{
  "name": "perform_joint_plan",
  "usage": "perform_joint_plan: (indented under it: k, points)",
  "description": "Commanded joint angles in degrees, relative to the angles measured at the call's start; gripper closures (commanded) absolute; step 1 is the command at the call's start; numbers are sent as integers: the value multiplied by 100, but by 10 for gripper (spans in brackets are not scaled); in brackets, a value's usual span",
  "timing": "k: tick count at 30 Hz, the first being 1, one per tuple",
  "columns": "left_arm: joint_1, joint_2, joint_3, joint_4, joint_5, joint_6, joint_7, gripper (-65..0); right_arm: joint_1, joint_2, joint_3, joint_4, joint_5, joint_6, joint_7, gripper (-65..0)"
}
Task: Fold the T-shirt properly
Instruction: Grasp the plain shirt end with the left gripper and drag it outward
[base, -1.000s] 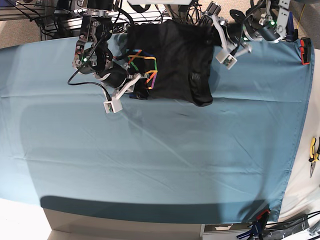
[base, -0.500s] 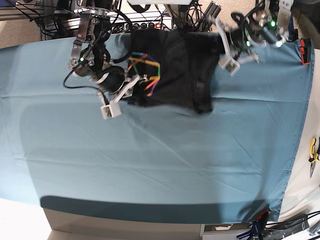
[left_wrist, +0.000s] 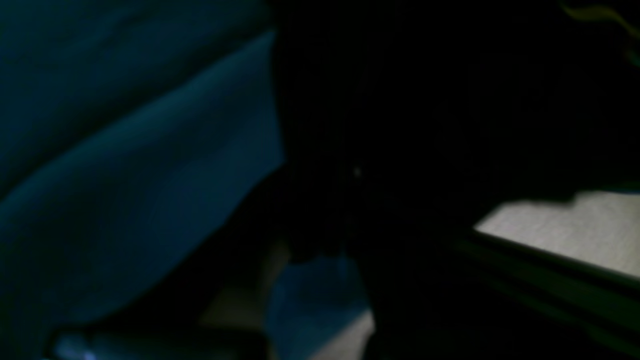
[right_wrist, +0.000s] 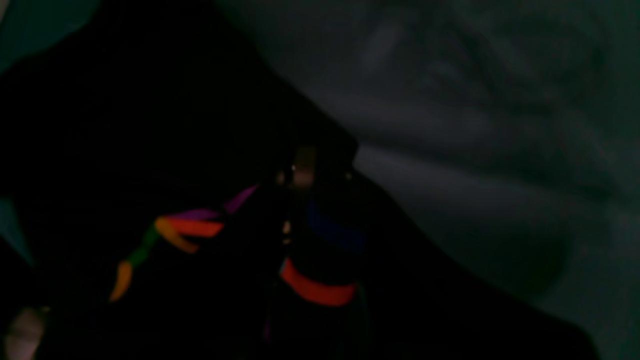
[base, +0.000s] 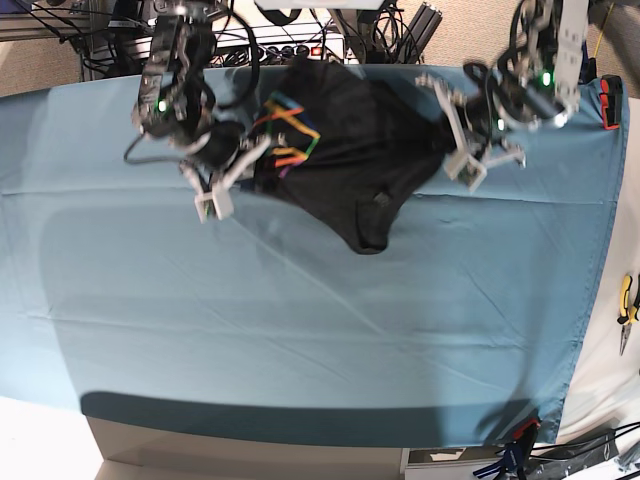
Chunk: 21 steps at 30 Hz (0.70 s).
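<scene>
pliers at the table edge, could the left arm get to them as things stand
Probably not right now: the left gripper is shut on the T-shirt, far from the pliers. The cloth between looks bare, so it would have to let go first.

**Cloth on cloth, plastic at the edges**

The T-shirt (base: 350, 150) is matt black cloth with glossy-looking coloured print at its 10 o'clock. The table cloth (base: 300, 330) is smooth matt teal fabric, faintly creased. Pliers (base: 627, 312) at 3 o'clock probably have plastic handles.
</scene>
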Motion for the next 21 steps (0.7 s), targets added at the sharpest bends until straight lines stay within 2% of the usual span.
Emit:
perform_joint_plan:
  k: [1,6,11,21]
  points:
    - [-160,-39,33,-20,-44,35,-140,0,-28,15,7,118,142,35,103,0]
    - [-826,-20,380,-579,-44,33,-140,0,-326,15,9,118,393,35,94,0]
    - [-1480,160,636,-1134,-46,33,-142,0,-505,13,7,118,765,35,-13,0]
    - [-2636,439,1486,-2225,61,-28,-251,0,-710,-173,-179,118,1143,42,-155,0]
